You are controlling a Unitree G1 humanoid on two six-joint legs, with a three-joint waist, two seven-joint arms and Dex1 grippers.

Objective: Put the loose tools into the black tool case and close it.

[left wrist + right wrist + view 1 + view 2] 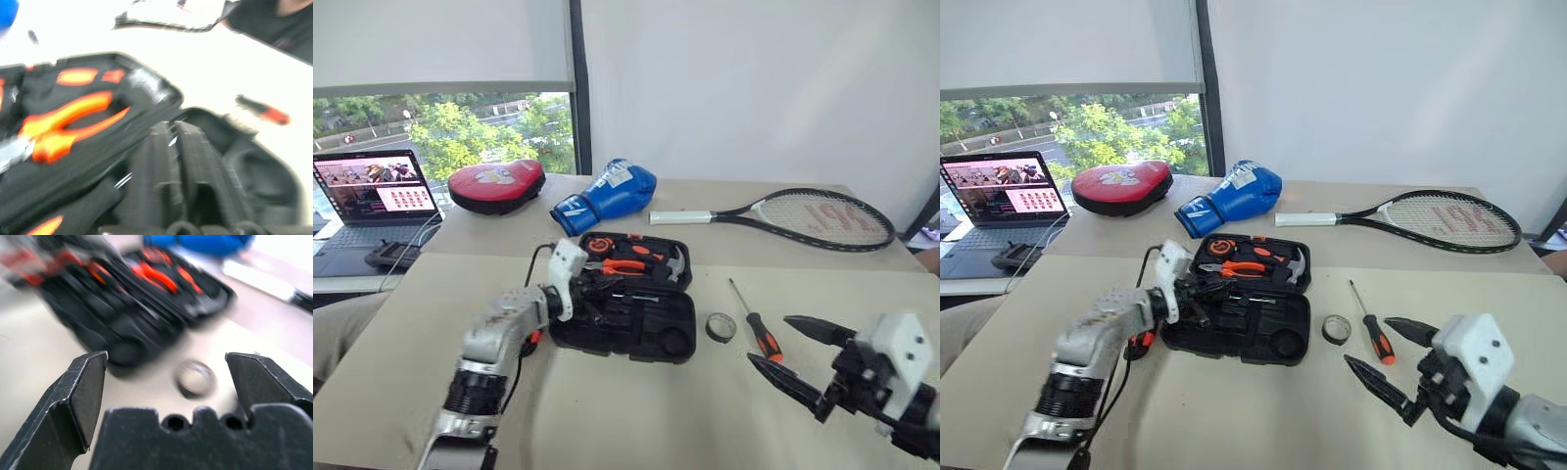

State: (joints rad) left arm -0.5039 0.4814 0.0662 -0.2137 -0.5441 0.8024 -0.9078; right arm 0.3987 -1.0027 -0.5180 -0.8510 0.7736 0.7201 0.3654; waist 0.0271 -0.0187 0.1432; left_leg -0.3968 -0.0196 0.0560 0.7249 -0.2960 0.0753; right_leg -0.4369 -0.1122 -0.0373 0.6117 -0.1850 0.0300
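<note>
Two loose items lie on the beige bench right of the open black moulded tool case: small black tape roll just beside it, orange-and-black handled screwdriver farther right, long axis front-to-back, handle toward the robot. Bare bench in front of the case. Left tool over the case's left part, fingers narrow, nothing seen held. Right tool wide apart, empty, right of the screwdriver.

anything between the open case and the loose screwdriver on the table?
Yes: the small tape roll lies on the table between the case and the screwdriver, apart from both. Clear in both eye views.
</note>
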